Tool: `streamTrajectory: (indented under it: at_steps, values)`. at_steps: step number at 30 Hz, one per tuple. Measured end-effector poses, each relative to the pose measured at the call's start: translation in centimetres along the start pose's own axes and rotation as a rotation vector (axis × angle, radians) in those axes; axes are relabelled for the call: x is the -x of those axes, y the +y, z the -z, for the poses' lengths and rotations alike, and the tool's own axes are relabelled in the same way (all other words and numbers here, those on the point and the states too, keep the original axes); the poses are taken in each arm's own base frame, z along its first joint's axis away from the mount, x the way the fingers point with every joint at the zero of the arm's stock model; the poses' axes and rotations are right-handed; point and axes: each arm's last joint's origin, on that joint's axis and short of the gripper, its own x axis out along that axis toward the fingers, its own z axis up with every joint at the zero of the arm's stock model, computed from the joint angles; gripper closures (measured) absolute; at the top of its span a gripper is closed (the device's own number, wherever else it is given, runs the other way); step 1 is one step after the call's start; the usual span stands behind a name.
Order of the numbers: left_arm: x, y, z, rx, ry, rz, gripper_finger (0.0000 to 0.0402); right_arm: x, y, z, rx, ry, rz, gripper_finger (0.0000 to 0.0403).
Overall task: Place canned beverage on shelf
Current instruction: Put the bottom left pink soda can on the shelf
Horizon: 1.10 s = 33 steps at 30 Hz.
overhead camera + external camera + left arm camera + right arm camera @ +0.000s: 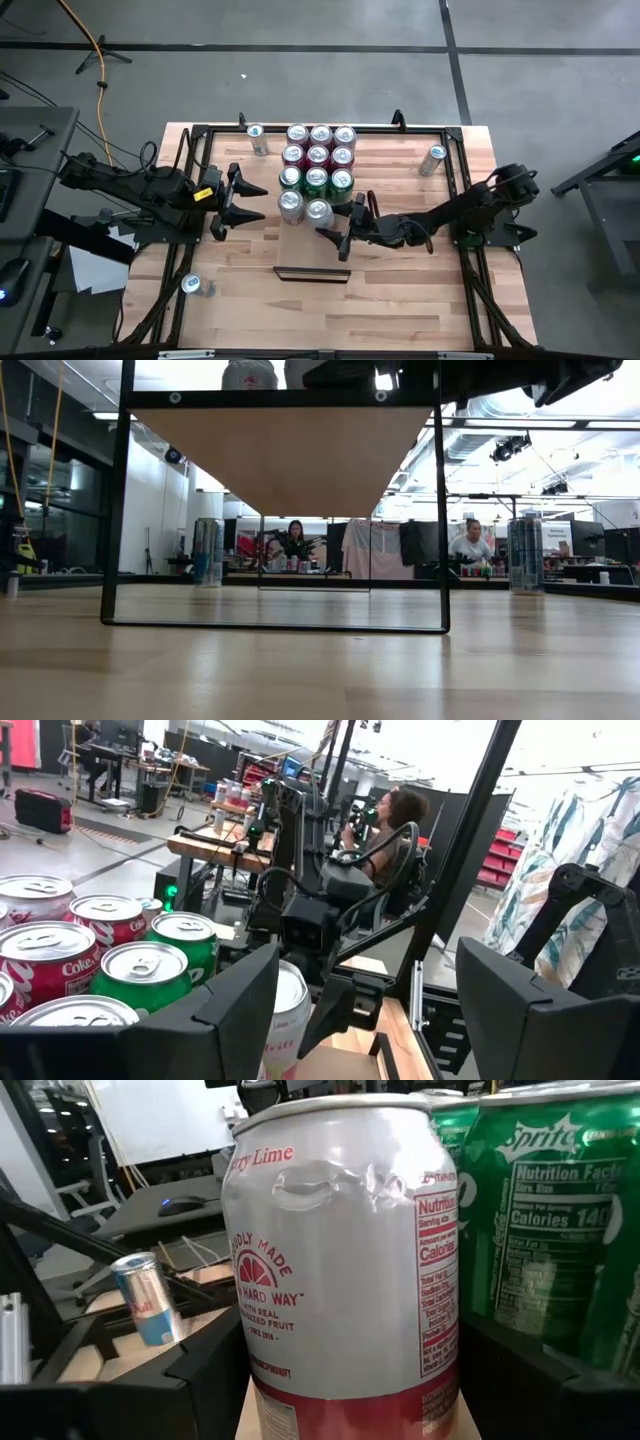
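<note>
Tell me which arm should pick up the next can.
The right. The right gripper already sits at the silver can at the near edge of the cluster, jaws open on either side of it. The left gripper hangs open beside the cluster, with no can between its fingers.

Glossy dented metal can [345,1270], matt black hand [336,232], smooth pale wooden tabletop [400,290].

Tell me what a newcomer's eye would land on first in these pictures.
First, the tight block of cans at the table's far middle: red ones at the back, green next, silver nearest. The right gripper sits just in front of the nearest silver can, which is dented near its top and fills the right wrist view between open fingers. The left gripper waits open at the block's left, and single cans stand apart near the table's edges.
</note>
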Motion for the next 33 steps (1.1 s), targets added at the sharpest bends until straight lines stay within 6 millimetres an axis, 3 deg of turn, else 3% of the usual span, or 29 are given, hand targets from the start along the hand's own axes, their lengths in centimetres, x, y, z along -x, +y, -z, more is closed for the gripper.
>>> streamTrajectory:
  at_steps: [8,15,33]
  values:
    - [0.0,0.01,0.05,-0.001,0.005,-0.002,0.0172,-0.1,-0.13,0.11,0.009,0.009,0.005,0.0115]
    - [0.0,0.02,0.07,-0.002,0.007,-0.002,0.0172,-0.07,-0.08,0.14,-0.116,0.012,0.004,0.0092]
    - [0.0,0.02,0.07,-0.002,0.007,-0.002,0.0172,-0.2,-0.29,0.22,-0.065,0.019,-0.008,0.0085]
